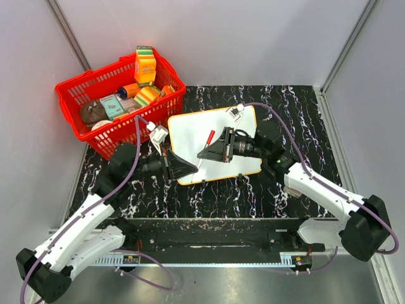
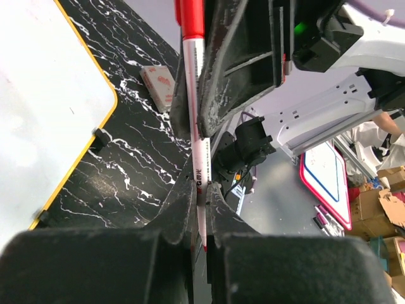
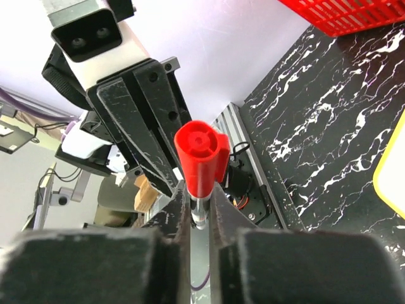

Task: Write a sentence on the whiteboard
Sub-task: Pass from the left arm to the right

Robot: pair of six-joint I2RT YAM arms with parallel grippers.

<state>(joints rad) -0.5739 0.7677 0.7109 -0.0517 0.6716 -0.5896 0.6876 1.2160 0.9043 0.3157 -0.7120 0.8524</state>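
Red marker (image 2: 193, 63): your left end effector (image 2: 201, 190) is clamped on its barrel, your right end effector (image 3: 199, 196) just below its cap (image 3: 201, 149), over the whiteboard (image 1: 190, 126) lying on the worktop (image 1: 297, 114) beside the basket (image 1: 117, 132).

Red basket (image 1: 111, 134) w/ groceries (image 1: 145, 66), marbled table (image 1: 297, 114).

Small print on marker (image 2: 200, 166), illegible

Right gripper (image 3: 199, 199) clamped on cap end of red marker (image 3: 201, 155). Left gripper (image 3: 152, 126) close behind it. Marbled table (image 3: 316, 126) below, whiteboard (image 3: 393, 183) corner far right, red basket (image 3: 354, 16) top right.
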